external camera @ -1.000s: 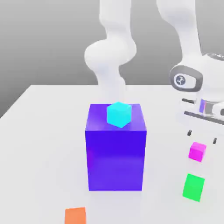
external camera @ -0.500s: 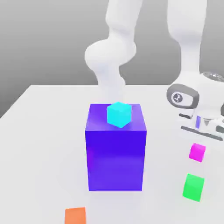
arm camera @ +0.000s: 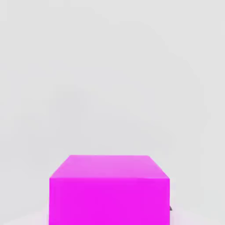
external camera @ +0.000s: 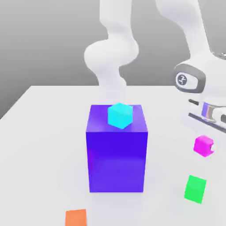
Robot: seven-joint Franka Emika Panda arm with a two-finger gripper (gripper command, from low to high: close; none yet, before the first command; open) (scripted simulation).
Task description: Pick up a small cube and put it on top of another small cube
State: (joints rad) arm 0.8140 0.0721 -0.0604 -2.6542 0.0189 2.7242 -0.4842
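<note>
At the exterior view's right edge, the white arm (external camera: 194, 39) drops from above, bends at a rounded wrist housing with a dark ring, and ends in a hand pointed down at the white tabletop (external camera: 44, 132). A second bulge of the same arm, its elbow, stands behind the centre of the scene. Below the hand, the pincer (external camera: 204, 146) is clamped on the small bright magenta-pink cube (external camera: 203, 145); one dark fingertip peeks out at the cube's right side. The cube sits slightly tilted and looks clear of the tabletop, hanging just under the hand. In the hand view the same magenta-pink cube (arm camera: 109, 190) sits close to the lens, top face and one side face showing, with pale tabletop beyond it and a sliver of dark fingertip at its lower corner. Centre of the exterior view: a big blue-purple block (external camera: 117, 154), upright on the tabletop, carrying a small cyan cube (external camera: 120, 115) on the front middle of its top face, turned corner-on to the camera. A small green cube (external camera: 195, 189) rests on the tabletop nearer the camera than the held cube, almost straight below it in the picture, and well apart from the block. A small orange cube (external camera: 76, 218) lies at the lower edge, left of the block's front face, partly cut off.
</note>
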